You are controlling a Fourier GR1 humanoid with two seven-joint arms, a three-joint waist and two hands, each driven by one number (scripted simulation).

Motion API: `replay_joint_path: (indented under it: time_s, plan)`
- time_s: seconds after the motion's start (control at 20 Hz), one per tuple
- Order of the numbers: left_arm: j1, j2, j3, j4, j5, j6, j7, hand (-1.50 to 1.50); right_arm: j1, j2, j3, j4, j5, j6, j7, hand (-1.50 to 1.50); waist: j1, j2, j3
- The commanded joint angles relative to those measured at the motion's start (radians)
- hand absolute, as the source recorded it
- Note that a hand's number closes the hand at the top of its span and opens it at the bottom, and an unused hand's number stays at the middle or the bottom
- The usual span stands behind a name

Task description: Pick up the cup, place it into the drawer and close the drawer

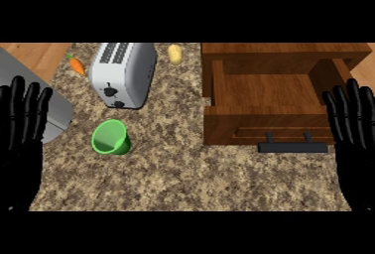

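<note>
We see the glossy green cup [111, 137] standing on the speckled granite counter [183, 173], just right of our left hand [22, 124], fingers spread and upright. Farther right, the boxy wooden drawer [267, 106] stands open, beside our spread right hand [355, 129]. Beyond the cup sits a ridged silver toaster [123, 74].

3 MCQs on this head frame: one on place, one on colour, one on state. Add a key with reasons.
1. Where is the cup relative to the toaster?
A. Nearer the robot, in front of it
B. Inside the drawer
C. On top of it

2. What colour is the cup?
A. Orange
B. Green
C. White

3. What state is the drawer in?
A. Shut flush
B. Pulled open, nothing seen inside
C. Open with the cup inside

Key: 1 A, it stands on the counter below the toaster. 2 B, its body is bright green. 3 B, the bare wooden floor shows behind the black handle.
</note>
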Motion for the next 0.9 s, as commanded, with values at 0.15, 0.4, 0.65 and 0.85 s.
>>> replay_joint_path:
  time_s: [0.15, 0.4, 0.65, 0.85]
  plan:
    - [-0.042, 0.021, 0.062, 0.053, 0.078, -0.045, 0.006, -1.5, 0.087, 0.022, 0.062, -0.065, 0.035, 0.011, -0.019, -1.5, -0.009, 0.025, -0.025]
    - [-0.101, -0.099, -0.001, 0.197, 0.135, 0.002, 0.047, -1.5, 0.014, -0.017, 0.014, -0.007, -0.126, 0.091, 0.08, -1.5, -0.012, 0.027, -0.025]
    - [-0.207, -0.034, 0.102, 0.242, 0.218, -0.014, 0.114, -1.5, -0.112, -0.027, -0.046, 0.053, -0.128, 0.057, 0.134, -1.5, -0.005, 0.027, -0.025]
    - [-0.173, -0.059, 0.054, 0.247, 0.175, 0.002, 0.083, -1.5, -0.038, 0.014, 0.028, -0.018, -0.066, 0.036, 0.142, -1.5, -0.007, 0.026, -0.025]
